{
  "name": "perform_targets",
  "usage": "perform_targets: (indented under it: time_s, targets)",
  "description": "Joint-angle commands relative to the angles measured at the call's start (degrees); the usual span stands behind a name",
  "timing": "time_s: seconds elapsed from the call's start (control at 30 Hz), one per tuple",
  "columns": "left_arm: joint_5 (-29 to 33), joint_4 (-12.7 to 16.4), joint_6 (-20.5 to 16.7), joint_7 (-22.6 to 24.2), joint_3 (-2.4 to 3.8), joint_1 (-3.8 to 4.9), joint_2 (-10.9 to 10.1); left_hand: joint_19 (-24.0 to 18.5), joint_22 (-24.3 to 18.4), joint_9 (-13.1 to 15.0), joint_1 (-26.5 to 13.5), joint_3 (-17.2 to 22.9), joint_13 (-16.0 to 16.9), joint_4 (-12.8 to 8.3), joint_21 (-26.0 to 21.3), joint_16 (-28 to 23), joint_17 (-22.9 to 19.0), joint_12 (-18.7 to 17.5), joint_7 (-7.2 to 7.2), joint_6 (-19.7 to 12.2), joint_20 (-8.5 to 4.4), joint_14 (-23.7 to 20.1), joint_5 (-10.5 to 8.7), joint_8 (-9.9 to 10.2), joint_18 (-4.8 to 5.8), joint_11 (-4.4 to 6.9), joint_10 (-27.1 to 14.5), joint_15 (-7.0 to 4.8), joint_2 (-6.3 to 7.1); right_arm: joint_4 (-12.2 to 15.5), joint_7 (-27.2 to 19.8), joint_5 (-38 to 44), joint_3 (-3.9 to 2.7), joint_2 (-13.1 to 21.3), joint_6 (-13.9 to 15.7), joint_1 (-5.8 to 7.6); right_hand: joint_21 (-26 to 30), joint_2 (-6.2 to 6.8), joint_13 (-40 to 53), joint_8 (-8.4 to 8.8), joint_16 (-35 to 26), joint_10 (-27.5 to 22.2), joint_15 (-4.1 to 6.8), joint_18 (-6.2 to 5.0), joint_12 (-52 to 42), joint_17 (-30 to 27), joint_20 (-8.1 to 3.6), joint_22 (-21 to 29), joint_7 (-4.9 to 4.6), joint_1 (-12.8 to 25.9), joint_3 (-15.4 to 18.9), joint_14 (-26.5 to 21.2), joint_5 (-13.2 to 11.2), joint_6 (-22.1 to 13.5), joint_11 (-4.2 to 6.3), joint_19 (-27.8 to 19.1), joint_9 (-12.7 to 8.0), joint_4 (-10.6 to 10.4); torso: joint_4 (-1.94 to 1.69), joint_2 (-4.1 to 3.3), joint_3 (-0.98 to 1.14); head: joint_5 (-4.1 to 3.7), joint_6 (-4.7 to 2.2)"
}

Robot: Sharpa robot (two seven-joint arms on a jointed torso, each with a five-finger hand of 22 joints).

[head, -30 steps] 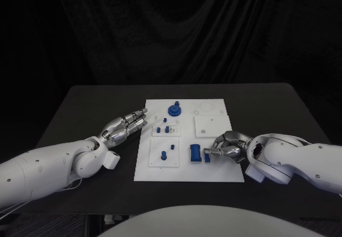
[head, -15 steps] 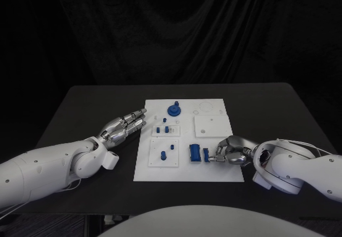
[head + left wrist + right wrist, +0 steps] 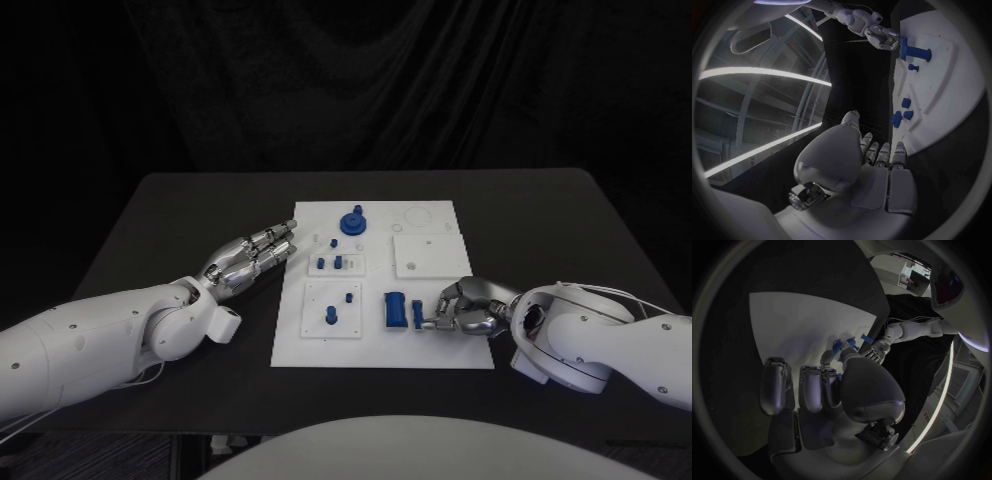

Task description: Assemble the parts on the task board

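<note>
small blue part (image 3: 418, 315) sits on the near right bit of the white task board (image 3: 454, 352), just beside a bigger blue block (image 3: 394, 309) | right hand (image 3: 464, 306) just beside that small part, fingers curled in | left hand (image 3: 254, 254) flat, fingers straight and pressed together, holding nothing, at the board's left edge

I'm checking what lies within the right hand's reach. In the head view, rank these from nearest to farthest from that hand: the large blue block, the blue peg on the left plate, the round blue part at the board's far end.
1. Large blue block: just left of the right hand.
2. Blue peg: further left, on the near-left plate.
3. Round blue part: at the task board's far end.
</note>
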State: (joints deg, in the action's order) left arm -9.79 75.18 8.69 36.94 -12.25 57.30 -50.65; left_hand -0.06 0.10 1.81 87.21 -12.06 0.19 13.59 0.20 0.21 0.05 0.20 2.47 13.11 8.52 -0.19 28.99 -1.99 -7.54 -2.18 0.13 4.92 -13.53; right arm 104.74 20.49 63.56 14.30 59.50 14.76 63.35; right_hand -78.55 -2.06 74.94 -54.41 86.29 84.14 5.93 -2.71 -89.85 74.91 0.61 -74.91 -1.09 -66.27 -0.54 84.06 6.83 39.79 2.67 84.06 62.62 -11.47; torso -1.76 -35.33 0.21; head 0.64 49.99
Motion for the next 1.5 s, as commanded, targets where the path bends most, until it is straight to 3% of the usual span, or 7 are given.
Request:
perform_targets:
  time_s: [0.03, 0.33, 0.53, 0.8, 1.07, 1.3, 1.5]
  targets:
    - [0.1, 0.1, 0.4, 0.7, 0.05, -0.08, 0.1, 0.1, -0.1, 0.0, 0.3, 0.2, -0.1, -0.2, -0.2, -0.2, 0.0, -0.1, 0.41, -0.1, 0.32, 0.2, 0.07, -0.2, -0.01, 0.13, 0.2, 0.38, 0.14, -0.2, 0.8, 0.7, 0.00, -0.2, -1.1, -0.20, -0.1, 0.09, 15.1, -0.21, 0.2, 5.9, 0.41, -0.14, -0.2, 5.7, -0.48, -11.3, 0.42, 0.6, 0.1, 4.2, -0.4, 0.1, 0.40, 1.7, 0.1, -0.2, -0.16, -0.07, 0.04, -0.14, 0.01]
    - [0.1, 0.1, 0.5, 0.6, 0.05, -0.09, 0.1, 0.1, -0.1, 0.0, 0.4, 0.3, -0.1, -0.2, -0.2, -0.2, 0.0, -0.1, 0.41, -0.1, 0.32, 0.2, 0.11, -0.2, 0.00, 0.11, 0.2, 0.38, 0.16, -1.5, 1.8, 0.7, 0.01, -1.4, -1.1, -0.41, -0.1, -0.17, 15.1, -0.52, 0.2, 5.9, 0.50, -0.14, -0.2, 5.7, -0.54, -11.3, 0.56, 0.2, 0.0, 4.2, -0.1, 0.3, 0.51, 1.7, 0.3, -0.1, -0.07, -0.09, -0.01, -0.05, 0.01]
    - [0.1, 0.1, 0.5, 0.6, 0.05, -0.10, 0.1, 0.1, -0.1, 0.0, 0.4, 0.3, -0.1, -0.2, -0.2, -0.2, 0.0, -0.1, 0.41, -0.1, 0.32, 0.2, 0.11, -0.2, 0.00, 0.11, 0.2, 0.38, 0.16, -2.2, 2.3, 0.7, 0.01, -1.8, -1.2, -0.51, 0.1, -1.00, 15.1, -0.75, 0.2, 5.9, 0.79, -0.18, -0.2, 5.7, -0.82, -11.3, 0.92, -2.0, -0.8, 4.2, 2.4, 0.2, 0.86, 1.6, 0.7, 0.9, 0.05, -0.08, 0.02, 0.10, 0.01]
    - [0.1, 0.1, 0.6, 0.5, 0.05, -0.12, 0.1, 0.1, -0.1, 0.0, 0.4, 0.3, -0.1, -0.2, -0.2, -0.2, 0.0, -0.1, 0.41, -0.1, 0.32, 0.2, 0.11, -0.2, 0.00, 0.11, 0.2, 0.38, 0.16, -2.4, 2.6, 0.7, 0.01, -2.1, -2.0, -0.54, 0.2, -1.50, 15.1, -0.63, 0.2, 5.9, 0.91, -0.20, -0.2, 5.8, -0.94, -11.2, 1.07, -3.3, -1.4, 4.2, 3.4, 0.2, 0.99, 1.6, 0.7, 1.6, -0.07, -0.08, 0.04, -0.04, 0.01]
    - [0.1, 0.1, 0.5, 0.7, 0.05, -0.14, 0.2, 0.1, -0.1, 0.0, 0.4, 0.3, -0.1, -0.2, -0.2, -0.2, 0.0, -0.1, 0.41, -0.1, 0.32, 0.2, 0.11, -0.2, 0.00, 0.11, 0.2, 0.38, 0.16, -2.2, 2.1, 0.7, 0.01, -2.0, -2.5, -0.56, 0.3, -0.83, 15.1, -0.47, 0.2, 5.9, 0.97, -0.21, -0.2, 5.8, -1.03, -11.2, 1.06, -4.9, -1.6, 4.2, 1.9, 0.2, 1.01, 1.5, 0.8, 2.8, -0.04, -0.04, 0.00, 0.07, 0.01]
    - [0.1, 0.9, -1.0, 2.0, 0.05, -0.16, -0.2, 0.1, -0.1, 0.1, 0.6, 0.4, -0.1, -0.6, -0.2, -0.2, 0.0, -0.1, 0.48, 0.2, -0.10, 0.2, 0.69, -0.3, -0.05, -0.10, 0.2, -0.13, 0.21, -0.9, -1.8, 0.7, -0.03, -0.6, 2.5, -0.55, 0.1, 0.11, 15.1, -1.26, 0.2, 5.9, 0.85, -0.15, -0.2, 5.9, -0.94, -11.3, 0.90, -4.0, 0.0, 4.2, -3.0, 1.5, 0.86, 1.6, 1.4, 2.1, 0.01, -0.01, 0.01, 0.41, 0.01]
    - [-0.5, 3.0, -3.2, 3.2, 0.08, -0.12, -1.4, 0.1, -0.1, 0.2, 0.9, 0.5, 0.0, -1.2, -0.2, -0.2, 0.0, 0.0, 0.69, 1.0, -0.46, 0.2, 2.01, -0.6, -0.22, -0.23, 0.4, -0.65, 0.50, 1.0, -6.4, 0.7, -0.14, 1.9, 8.0, 0.40, -0.2, 1.22, 15.1, -1.00, 0.3, 5.9, 0.88, -0.08, -0.2, 6.1, -0.97, -11.4, 0.95, -2.7, 1.5, 4.3, -3.9, 1.2, 0.90, 1.7, 1.2, 0.9, 0.02, 0.08, 0.02, 0.48, 0.01]
